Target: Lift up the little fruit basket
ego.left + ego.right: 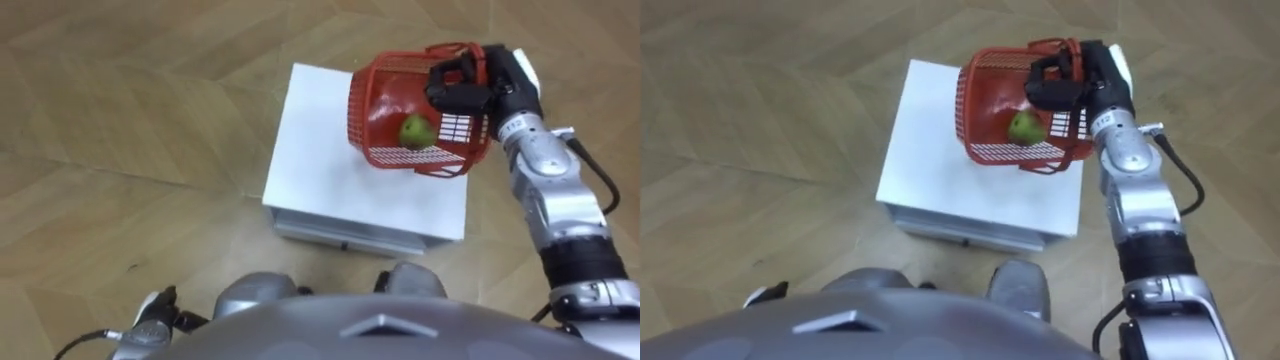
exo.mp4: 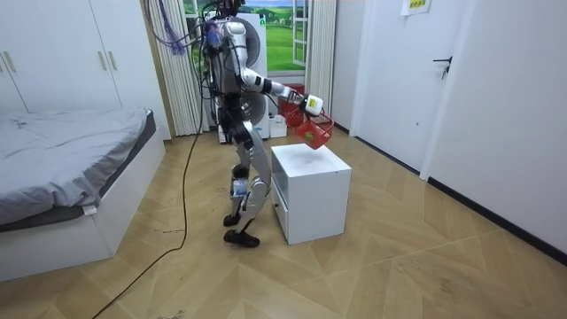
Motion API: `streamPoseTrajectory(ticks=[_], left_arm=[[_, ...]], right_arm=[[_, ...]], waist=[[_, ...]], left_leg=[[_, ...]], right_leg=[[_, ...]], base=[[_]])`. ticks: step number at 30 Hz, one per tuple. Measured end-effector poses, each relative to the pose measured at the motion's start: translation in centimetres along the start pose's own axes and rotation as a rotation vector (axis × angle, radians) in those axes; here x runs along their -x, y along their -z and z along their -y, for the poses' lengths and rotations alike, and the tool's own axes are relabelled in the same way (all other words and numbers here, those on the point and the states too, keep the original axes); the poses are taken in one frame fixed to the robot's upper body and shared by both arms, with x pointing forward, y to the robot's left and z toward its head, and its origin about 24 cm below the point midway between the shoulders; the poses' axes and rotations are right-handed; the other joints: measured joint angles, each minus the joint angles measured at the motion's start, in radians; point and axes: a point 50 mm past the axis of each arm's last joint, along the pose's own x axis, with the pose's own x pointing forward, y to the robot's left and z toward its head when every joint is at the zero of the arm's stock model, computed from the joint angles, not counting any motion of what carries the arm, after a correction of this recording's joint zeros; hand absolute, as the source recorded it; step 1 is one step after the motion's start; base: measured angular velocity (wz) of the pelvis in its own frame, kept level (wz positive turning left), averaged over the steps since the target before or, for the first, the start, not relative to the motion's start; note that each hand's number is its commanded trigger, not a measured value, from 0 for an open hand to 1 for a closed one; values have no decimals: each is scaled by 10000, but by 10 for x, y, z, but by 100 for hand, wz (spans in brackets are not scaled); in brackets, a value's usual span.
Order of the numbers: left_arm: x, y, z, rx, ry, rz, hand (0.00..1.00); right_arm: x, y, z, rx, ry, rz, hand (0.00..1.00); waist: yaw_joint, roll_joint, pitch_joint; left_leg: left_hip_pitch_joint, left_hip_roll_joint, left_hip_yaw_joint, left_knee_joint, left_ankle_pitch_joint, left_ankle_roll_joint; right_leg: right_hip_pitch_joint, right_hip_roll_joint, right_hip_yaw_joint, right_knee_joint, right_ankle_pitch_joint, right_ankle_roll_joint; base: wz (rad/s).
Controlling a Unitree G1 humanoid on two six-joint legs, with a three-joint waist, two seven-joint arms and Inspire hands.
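A red mesh fruit basket (image 1: 400,105) hangs tilted in the air above the white cabinet (image 1: 330,170), its open mouth turned toward me. A green fruit (image 1: 416,131) lies inside it. My right hand (image 1: 470,80) is shut on the basket's handle at its upper right edge. The room view has the basket (image 2: 312,129) held out over the cabinet (image 2: 310,190) at the end of my outstretched right arm. My left hand (image 1: 150,322) hangs low at my side, its fingers partly hidden.
The cabinet is a low white cube with a drawer front facing me, standing on wooden parquet floor (image 1: 120,150). A bed (image 2: 62,168) stands at the room view's left, wardrobes (image 2: 53,53) behind it, and a door (image 2: 461,80) at the right.
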Motion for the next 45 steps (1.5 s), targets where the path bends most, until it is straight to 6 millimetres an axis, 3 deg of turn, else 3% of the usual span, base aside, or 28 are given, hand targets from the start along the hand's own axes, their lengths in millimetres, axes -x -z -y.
streamPoseTrajectory(ticks=[2, 5, 11, 16, 17, 18, 29, 45], left_arm=[[-1, -10, -4, -232, -110, 317, 0], [-1, -13, -3, -465, -120, 419, 0], [-1, 4, 0, -561, -218, -272, 0], [0, 12, 2, -657, -104, -709, 0], [0, 12, 2, -657, -99, -706, 0], [0, 12, 2, -657, -95, -722, 0], [1, 11, 9, -598, 55, -743, 0], [4, 23, 19, -503, 499, -1184, 0]], right_arm=[[0, 5, -1, -53, -130, -228, 100], [0, 15, -7, 134, -450, -646, 100], [-5, 28, -7, 119, -873, -1367, 100], [-6, 30, -9, 39, -1074, -1501, 96], [-6, 30, -10, 37, -1182, -1502, 63], [-6, 31, -12, 50, -1241, -1521, 0], [-2, 54, -30, -123, -2234, -2515, 0], [-1, 50, -36, 128, -2339, -2242, 0]], waist=[[158, 3, 1], [308, 86, -30], [434, 206, -27], [387, 203, -25], [405, 204, -25], [408, 204, -25], [399, 226, -15], [334, 199, -61]], left_leg=[[-149, 0, -87, 16, 6, 10], [-150, -25, -84, -102, 5, 8], [86, 199, -96, -526, 39, -54], [68, 210, -104, -541, 46, -65], [41, 210, -101, -542, 46, -65], [36, 210, -99, -543, 46, -65], [82, 296, -93, -696, 46, -67], [205, 296, -170, -702, 45, -68]], right_leg=[[245, 493, 154, -1901, -303, -28], [923, 849, 319, -3554, -236, -131], [1420, 1110, 209, -4544, 117, -198], [1549, 1096, -38, -4771, 141, -196], [1536, 1098, -34, -4789, 141, -196], [1537, 1103, -37, -4805, 142, -195], [1765, 1220, -58, -5305, 351, -195], [1933, 1200, -276, -5277, 364, -199]], base=[[13], [2], [0], [8], [3], [0], [0], [2]])
